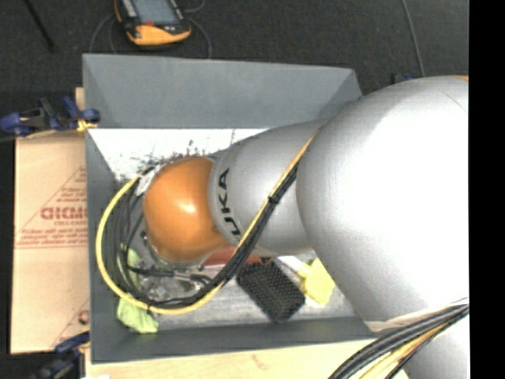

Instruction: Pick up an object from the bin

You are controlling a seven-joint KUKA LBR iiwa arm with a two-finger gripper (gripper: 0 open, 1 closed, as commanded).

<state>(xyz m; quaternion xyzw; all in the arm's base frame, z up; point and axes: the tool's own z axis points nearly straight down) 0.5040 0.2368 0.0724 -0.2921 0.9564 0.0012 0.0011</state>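
Note:
My gripper (pixel 163 279) hangs below the orange wrist cover, low in the bin's front left part, ringed by cables. A crumpled yellow-green thing (pixel 136 316) lies just left of and in front of it, in the front left corner. To the gripper's right a black block with a rough, dotted surface (pixel 272 290) lies tilted on the bin floor. A pale yellow thing (pixel 318 283) sits right of the block, partly under the arm. A thin strip of something red (pixel 245 257) peeks out from under the arm behind the block.
The large silver arm reaches in from the right and covers most of the bin's middle and right. The bin's front wall runs close below the gripper and the left wall close beside it.

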